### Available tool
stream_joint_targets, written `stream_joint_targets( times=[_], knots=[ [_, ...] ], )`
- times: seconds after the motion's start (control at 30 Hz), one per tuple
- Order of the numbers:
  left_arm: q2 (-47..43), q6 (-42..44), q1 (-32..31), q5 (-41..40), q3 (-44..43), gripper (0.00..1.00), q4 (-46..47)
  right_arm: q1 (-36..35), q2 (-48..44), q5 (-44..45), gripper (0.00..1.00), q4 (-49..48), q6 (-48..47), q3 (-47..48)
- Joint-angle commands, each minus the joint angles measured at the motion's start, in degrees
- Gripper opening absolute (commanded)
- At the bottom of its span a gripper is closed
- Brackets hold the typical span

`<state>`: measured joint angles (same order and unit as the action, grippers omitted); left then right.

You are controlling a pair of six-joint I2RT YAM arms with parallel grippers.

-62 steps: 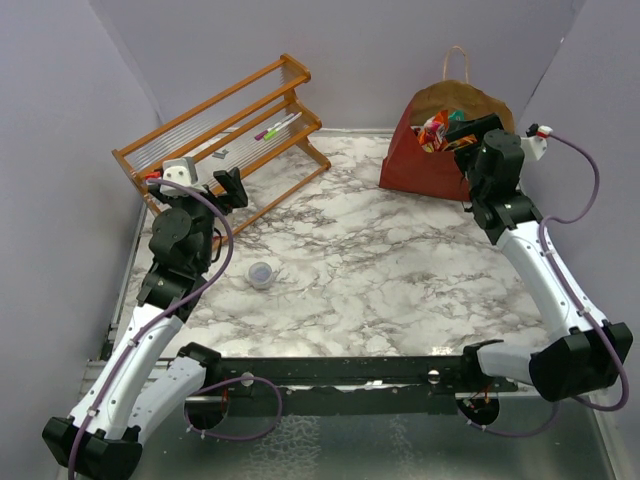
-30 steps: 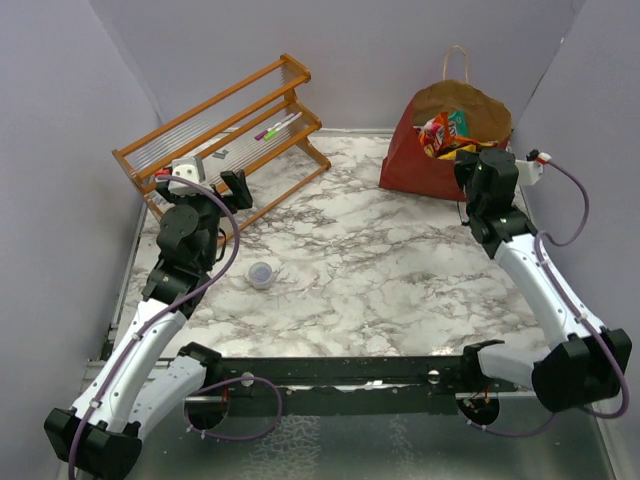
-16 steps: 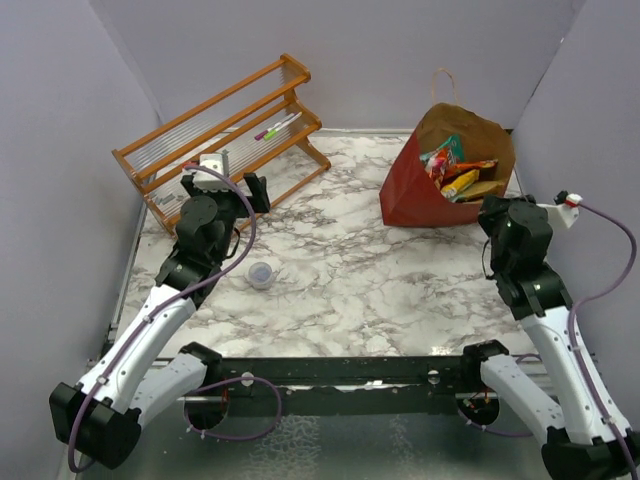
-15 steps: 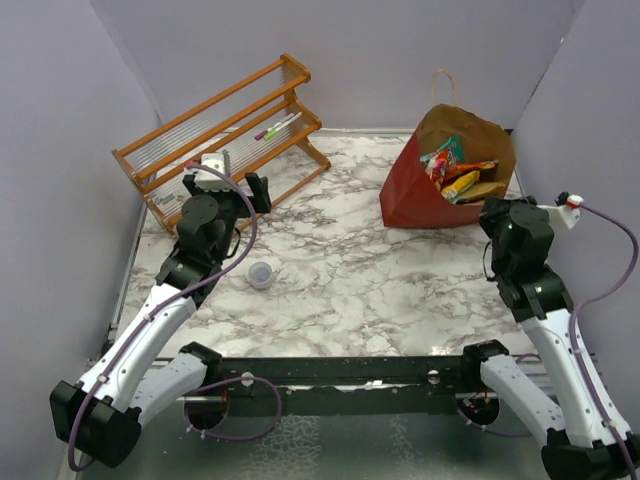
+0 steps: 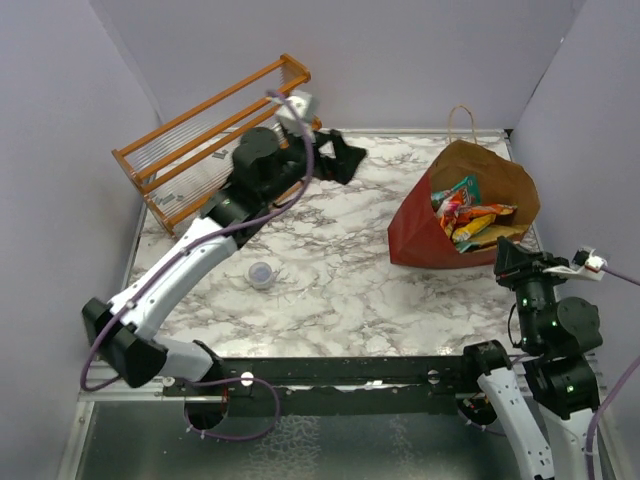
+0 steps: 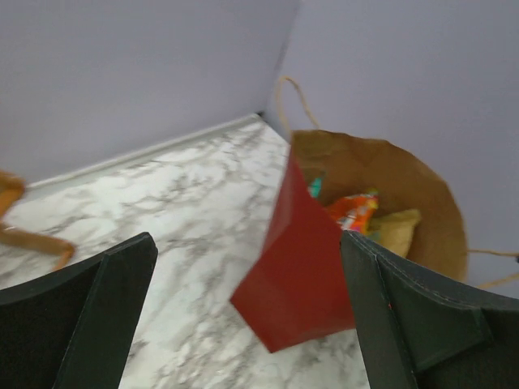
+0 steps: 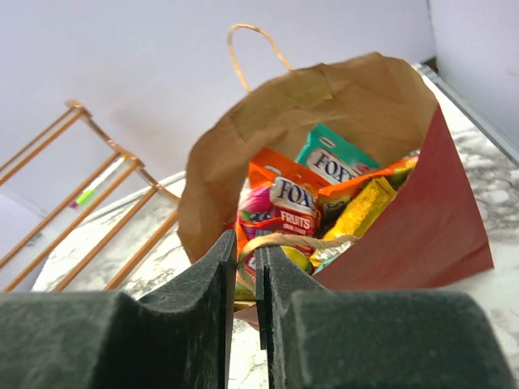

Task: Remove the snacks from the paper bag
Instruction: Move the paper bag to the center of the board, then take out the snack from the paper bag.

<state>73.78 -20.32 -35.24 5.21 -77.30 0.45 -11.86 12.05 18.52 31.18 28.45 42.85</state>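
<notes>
Right gripper (image 7: 247, 243): jaws pressed nearly together, only a thin slit; the near twisted handle (image 7: 302, 238) runs down into that slit and looks pinched there. Beyond it the paper bag (image 7: 454, 212) sits at the right side of the marble table (image 5: 340, 262), mouth tipped toward this arm, brown lining showing. All the snacks (image 5: 465, 215) are inside: an orange-and-red Fox's Fruits packet (image 7: 290, 204) in front, a teal Fox's packet (image 7: 336, 158) behind, a yellow packet (image 7: 365, 212) alongside, overlapping. Left gripper (image 6: 247, 243): fingers spread wide, holding nothing, in the air facing the bag's red outer wall, apart from it. Wooden rack (image 5: 200, 130) and small clear cup (image 5: 261, 273) are well away to the left. Risks, as judged: a harder pull on the thin handle could tear it or tip the bag; letting go may let the mouth sag shut; the light bag may slide if the left fingers nudge its wall; lifting one crinkly packet may drag its neighbours.
</notes>
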Motion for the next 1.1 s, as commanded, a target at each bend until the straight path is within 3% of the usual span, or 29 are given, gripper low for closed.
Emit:
stream_joint_targets(
  times=[0.0, 0.23, 0.43, 0.63, 0.83, 1.07],
  knots=[
    [10.8, 1.2, -10.9, 0.5, -13.3, 0.99, -7.4, 0.4, -3.9, -4.0, 0.17, -2.9, -4.7, -0.7],
    [31.3, 9.6, -23.2, -8.6, -39.3, 0.99, -19.9, 0.3, -1.1, 2.9, 0.16, 0.4, -2.1, 0.4],
    [49.6, 12.1, -24.0, -11.6, -66.5, 0.99, -34.6, 0.2, -3.3, 3.0, 0.16, 0.3, -2.8, 0.4],
    [53.2, 12.0, -24.2, -13.1, -64.3, 0.99, -29.7, 0.1, -4.9, 3.0, 0.15, -0.2, -2.5, 0.0],
    [58.4, 13.0, -24.2, -14.6, -67.3, 0.98, -28.8, -0.5, -5.1, 2.0, 0.15, -0.4, -2.6, 0.0],
    [59.0, 12.7, -25.2, -15.2, -66.3, 0.93, -27.6, -0.5, -3.8, -6.4, 0.12, 0.2, -1.9, 2.8]
  ],
)
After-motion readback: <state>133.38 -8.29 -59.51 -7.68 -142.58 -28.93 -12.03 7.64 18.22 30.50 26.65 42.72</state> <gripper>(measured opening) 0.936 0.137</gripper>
